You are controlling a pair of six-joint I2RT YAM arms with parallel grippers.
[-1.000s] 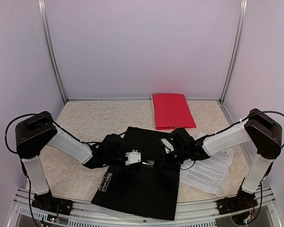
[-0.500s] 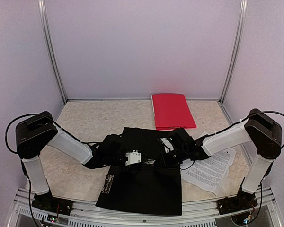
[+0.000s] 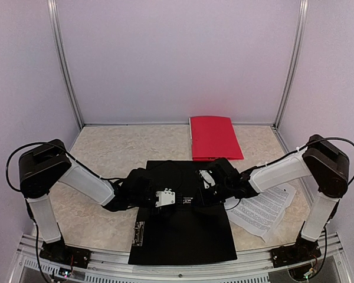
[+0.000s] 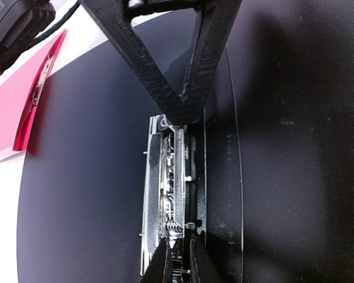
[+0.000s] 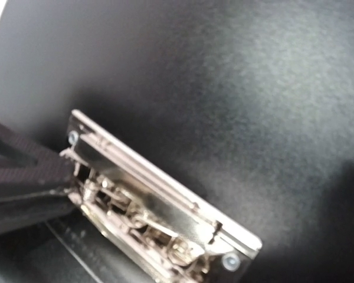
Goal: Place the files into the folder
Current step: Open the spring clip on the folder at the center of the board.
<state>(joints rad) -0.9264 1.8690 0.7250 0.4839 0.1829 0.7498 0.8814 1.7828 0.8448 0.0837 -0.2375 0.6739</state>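
Note:
The black folder (image 3: 183, 236) lies open flat at the table's middle, its metal clip (image 4: 168, 194) running along the spine. My left gripper (image 4: 177, 265) is shut on the clip's lever end, its fingers (image 4: 158, 266) almost touching. My right gripper (image 4: 180, 112) is shut, with its tip pressed against the clip's other end. In the top view the left gripper (image 3: 176, 199) and right gripper (image 3: 197, 190) meet over the spine. The right wrist view shows the clip (image 5: 159, 206) close up on the black cover. The files (image 3: 264, 211), printed white sheets, lie to the folder's right, partly under my right arm.
A red folder (image 3: 215, 137) lies shut at the back, just beyond the black one, and its edge shows as the red folder (image 4: 23, 106) in the left wrist view. Metal frame posts (image 3: 65, 65) stand at the back corners. The table's near rail (image 3: 183, 270) runs just below the folder.
The black folder has swung round and now lies squarer to the table's front edge, shifted right. My right gripper has shut. More of the printed sheets' left part is covered.

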